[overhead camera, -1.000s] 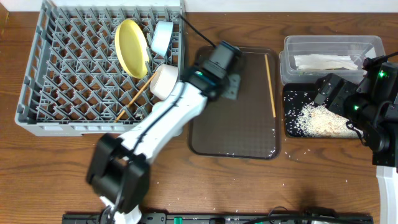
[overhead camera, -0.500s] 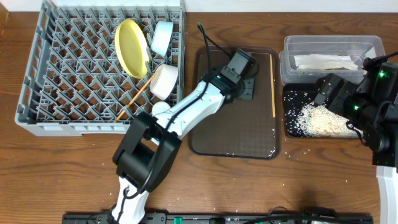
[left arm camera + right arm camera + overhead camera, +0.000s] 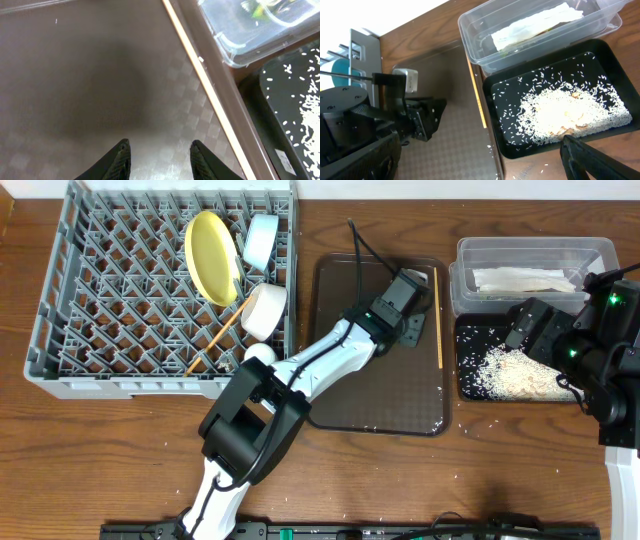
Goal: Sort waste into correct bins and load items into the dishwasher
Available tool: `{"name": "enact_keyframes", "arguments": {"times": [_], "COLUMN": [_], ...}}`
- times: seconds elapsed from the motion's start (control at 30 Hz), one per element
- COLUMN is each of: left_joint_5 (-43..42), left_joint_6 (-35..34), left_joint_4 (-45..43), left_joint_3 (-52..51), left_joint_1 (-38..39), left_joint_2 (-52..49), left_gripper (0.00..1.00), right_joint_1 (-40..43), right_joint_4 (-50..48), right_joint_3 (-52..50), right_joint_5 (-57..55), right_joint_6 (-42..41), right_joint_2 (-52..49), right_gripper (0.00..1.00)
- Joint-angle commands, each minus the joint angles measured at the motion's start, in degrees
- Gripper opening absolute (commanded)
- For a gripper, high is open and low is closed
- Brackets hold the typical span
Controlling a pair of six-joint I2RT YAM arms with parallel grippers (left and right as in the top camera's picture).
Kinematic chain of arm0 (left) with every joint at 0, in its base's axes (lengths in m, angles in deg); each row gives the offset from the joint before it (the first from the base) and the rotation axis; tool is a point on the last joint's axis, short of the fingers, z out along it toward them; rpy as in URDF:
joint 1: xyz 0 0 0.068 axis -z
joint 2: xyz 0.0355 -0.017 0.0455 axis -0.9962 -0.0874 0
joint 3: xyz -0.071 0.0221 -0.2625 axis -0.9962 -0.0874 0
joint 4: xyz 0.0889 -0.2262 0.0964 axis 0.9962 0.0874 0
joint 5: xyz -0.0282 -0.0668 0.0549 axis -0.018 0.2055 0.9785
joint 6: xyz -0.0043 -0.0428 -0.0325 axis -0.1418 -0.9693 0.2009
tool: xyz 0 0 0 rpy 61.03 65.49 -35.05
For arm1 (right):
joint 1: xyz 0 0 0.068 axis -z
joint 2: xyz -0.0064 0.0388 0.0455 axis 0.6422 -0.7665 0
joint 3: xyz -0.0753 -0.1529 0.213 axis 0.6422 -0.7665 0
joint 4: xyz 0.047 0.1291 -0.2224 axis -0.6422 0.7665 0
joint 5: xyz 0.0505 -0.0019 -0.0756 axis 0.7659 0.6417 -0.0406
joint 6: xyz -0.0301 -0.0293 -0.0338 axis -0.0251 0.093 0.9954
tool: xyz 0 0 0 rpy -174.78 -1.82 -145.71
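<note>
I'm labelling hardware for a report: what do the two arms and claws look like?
Left arm: white links, black joints and wrist, a green light, a thin black cable. Its claw is black and tapered. Right arm: black, green lights.

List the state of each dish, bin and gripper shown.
yellow plate, on edge in the dish rack
light blue bowl, on edge in the dish rack
loose chopstick, lying flat on brown tray
clear tub, holds paper wrapper
black tray, holds loose rice
left gripper, open, empty, over brown tray
right gripper, open, empty

Overhead top-down; wrist views over tray [image 3: 75,75]
</note>
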Motion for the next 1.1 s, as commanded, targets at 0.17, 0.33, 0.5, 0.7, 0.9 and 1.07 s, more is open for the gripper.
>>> {"name": "enact_keyframes", "arguments": {"times": [0.17,0.33,0.5,0.7,0.9,1.07], "left_joint_5": [3.04,3.10,5.62,5.62,5.60,5.64], "left_joint_6": [5.35,7.76,10.01,10.43,10.58,12.59], "left_joint_4": [-5.79,-7.80,-7.69,-2.99,3.28,5.40], "left_joint_3": [1.84,1.86,1.92,5.14,11.65,15.39], "left_joint_1": [1.44,2.71,3.52,3.54,3.78,5.27], "left_joint_2": [-3.93,-5.62,-6.12,-6.27,-8.61,-12.07], "left_gripper": [0.42,0.43,0.43,0.42,0.41,0.41], "right_joint_1": [0.24,0.24,0.24,0.24,0.24,0.24], "right_joint_4": [0.09,0.09,0.07,0.07,0.09,0.09], "right_joint_3": [0.35,0.35,0.35,0.35,0.35,0.35], "right_joint_5": [-0.13,-0.13,-0.13,-0.13,-0.13,-0.13], "right_joint_6": [-0.50,-0.50,-0.50,-0.50,-0.50,-0.50], "right_joint_2": [-0.09,-0.09,-0.09,-0.09,-0.09,-0.09], "right_gripper": [0.99,0.99,0.99,0.99,0.99,0.99]}}
